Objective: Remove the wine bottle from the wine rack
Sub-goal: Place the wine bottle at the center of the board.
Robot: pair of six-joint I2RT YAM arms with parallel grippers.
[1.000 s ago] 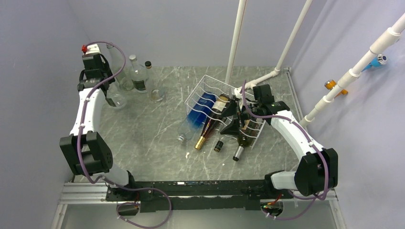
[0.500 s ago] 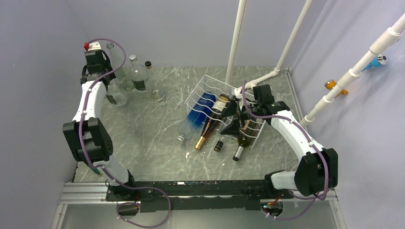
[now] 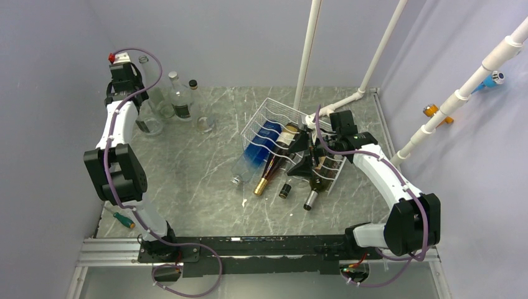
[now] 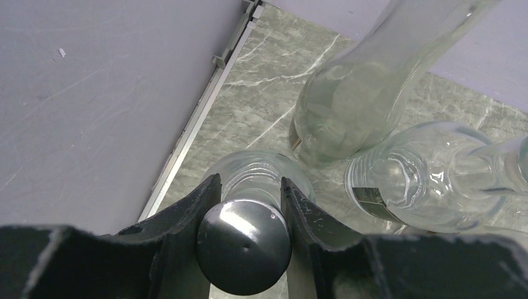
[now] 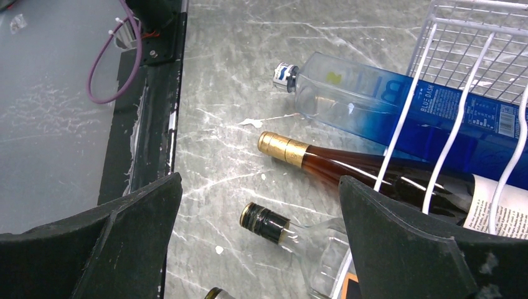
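Amber wine bottle (image 5: 348, 165) sits in rack (image 3: 266, 112), approx under right claw (image 5: 258, 187).

One wine rack (image 3: 261, 115) sits on the worktop (image 3: 199, 180), toward its far edge and right of the middle. Four bottles lie in it: one blue bottle (image 3: 261, 144), one brown bottle (image 3: 271, 169) with a gold top, one small clear bottle (image 5: 311, 243) with a dark cap, and one dark bottle (image 3: 311, 194). In the far left corner four clear bottles appear to stand upright: one tall bottle (image 3: 152, 84), one labelled bottle (image 3: 180, 103), one black-capped bottle (image 3: 200, 118) and one silver-capped bottle (image 4: 244, 246). Three white pipes (image 3: 308, 50) rise beyond the far and right edges. One screwdriver (image 3: 124, 219) lies at the left edge.
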